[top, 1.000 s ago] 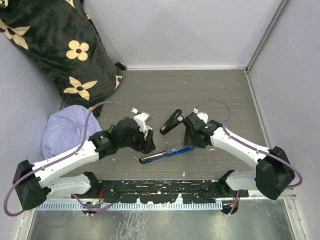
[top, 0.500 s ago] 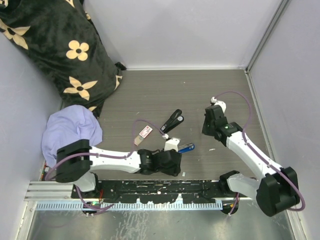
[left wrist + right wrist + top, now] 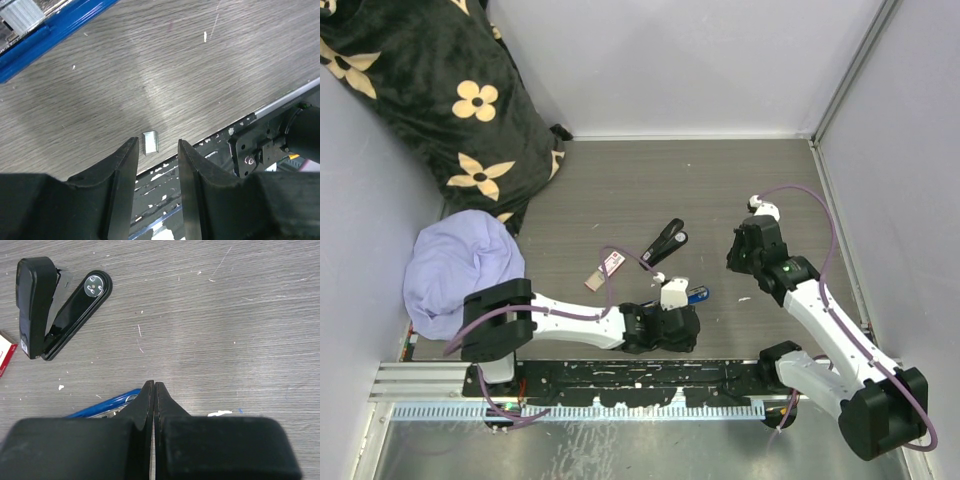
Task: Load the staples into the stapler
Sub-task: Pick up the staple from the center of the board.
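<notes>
Some staples loaded already: tiny white red-labelled cardboard staples box sits left of the wooden table's centre, blue metal stapler by its near edge, left gripper jaws narrowly apart over a small silvery staple strip, right gripper pinched closed, empty.

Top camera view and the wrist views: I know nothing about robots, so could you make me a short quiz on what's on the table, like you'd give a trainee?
1. True or false: the staples box lies on the table, apart from the black stapler.
2. Which stapler lies nearer the arms' bases? A) the black stapler B) the blue stapler C) neither, they are stacked
3. Fill in: the right arm's jaws are ___, with nothing between them.
Key: 1 true; 2 B; 3 shut.
</notes>
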Controlling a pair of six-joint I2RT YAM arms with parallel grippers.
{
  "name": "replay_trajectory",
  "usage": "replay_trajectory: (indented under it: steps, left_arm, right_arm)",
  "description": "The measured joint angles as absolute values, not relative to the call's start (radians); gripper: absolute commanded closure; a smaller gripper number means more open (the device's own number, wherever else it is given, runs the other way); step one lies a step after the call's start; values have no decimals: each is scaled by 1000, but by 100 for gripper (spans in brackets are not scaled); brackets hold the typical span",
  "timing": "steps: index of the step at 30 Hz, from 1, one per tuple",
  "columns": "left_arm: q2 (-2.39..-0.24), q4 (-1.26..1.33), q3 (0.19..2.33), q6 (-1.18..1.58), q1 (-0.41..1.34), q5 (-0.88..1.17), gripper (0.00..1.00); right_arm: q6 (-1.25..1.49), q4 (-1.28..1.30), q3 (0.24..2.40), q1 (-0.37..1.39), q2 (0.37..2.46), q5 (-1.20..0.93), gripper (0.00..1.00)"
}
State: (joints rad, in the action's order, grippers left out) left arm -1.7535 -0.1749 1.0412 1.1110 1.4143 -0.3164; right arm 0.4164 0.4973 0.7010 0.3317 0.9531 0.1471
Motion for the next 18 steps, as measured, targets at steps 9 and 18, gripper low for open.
replay_trajectory:
  steps: [9,18]
  left_arm:
    - [-1784,-252,1047,1225,1416,-353,70]
    - [-1810,-287,1093,1241,1416,-353,77]
  right_arm:
    - [416,497,693,330,934,123,100]
    - [416,498,690,330,936,118,100]
